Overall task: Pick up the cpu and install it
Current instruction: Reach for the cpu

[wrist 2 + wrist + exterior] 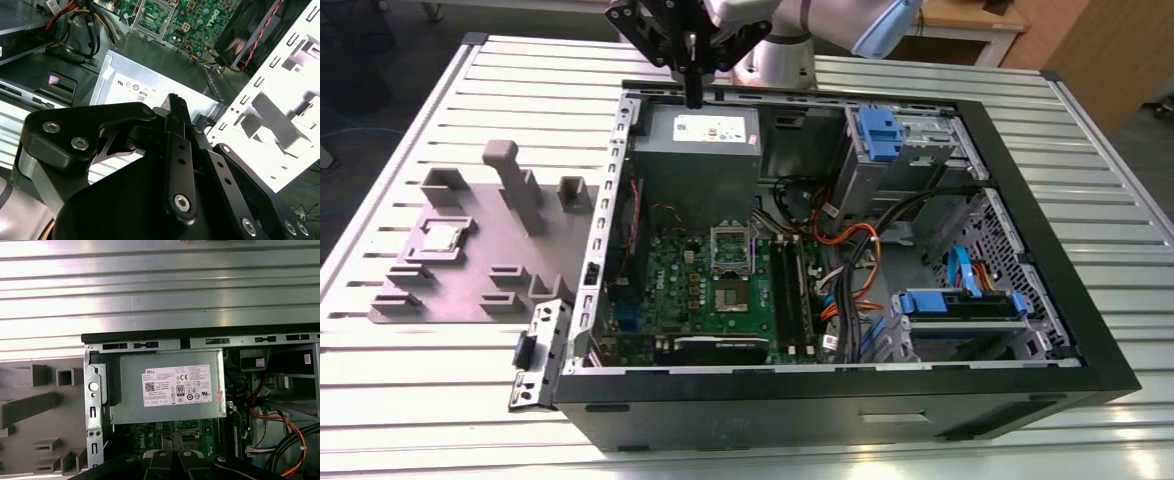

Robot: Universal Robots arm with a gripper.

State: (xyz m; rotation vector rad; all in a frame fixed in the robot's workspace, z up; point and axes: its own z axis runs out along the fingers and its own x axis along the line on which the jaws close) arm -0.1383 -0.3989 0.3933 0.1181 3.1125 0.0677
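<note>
- The ribbed metal worktop [1094, 150] carries everything, and its slats run across the exterior view.
- The open computer case [854, 400] lies on its side on the worktop, with its insides facing up.
- A grey fixture plate [460, 290] lies flat on the worktop, just beside the case on the exterior view's left. Several upright grey blocks [520, 190] stand on it.
- The grey power supply [698, 140] sits in the far corner of the case. Its labelled face shows in the first wrist view.
- The green motherboard [680, 290] lies flat on the case floor, on the nearer side of the power supply. A silver socket bracket [731, 243] sits near its middle.
- My hand [695, 100] hangs above the far edge of the case, over the power supply, with the fingers pointing down and touching nothing.
- My fingers look drawn together to a narrow tip with nothing between them. The angle is poor in both wrist views, so I say that with some caution.
- The cpu [443, 237] is a small pale square that lies flat in a shallow recess of the fixture plate. It is outside the case, well apart from my hand and from the motherboard.
</note>
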